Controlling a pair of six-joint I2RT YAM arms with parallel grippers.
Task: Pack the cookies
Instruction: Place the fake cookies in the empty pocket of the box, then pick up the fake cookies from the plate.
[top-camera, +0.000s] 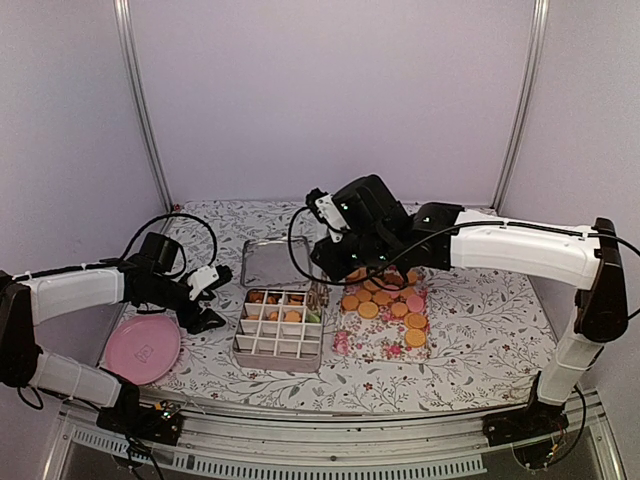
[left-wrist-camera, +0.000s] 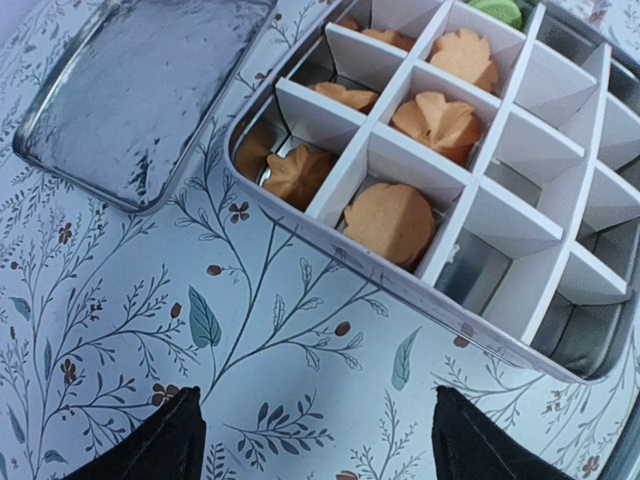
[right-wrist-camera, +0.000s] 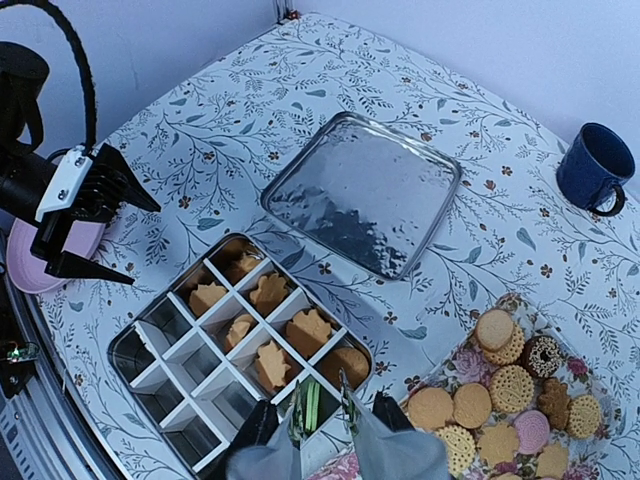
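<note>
The divided tin (top-camera: 275, 358) holds orange cookies (left-wrist-camera: 390, 220) in its far cells, and more lie heaped on the flowered tray (top-camera: 372, 342) just right of it. The left gripper (left-wrist-camera: 315, 440) hangs left of the tin, jaws wide apart. Over the tin's right edge, the right gripper (right-wrist-camera: 322, 406) hovers with slightly parted fingers above a green cookie (right-wrist-camera: 312, 403) that sits in one of the cells.
</note>
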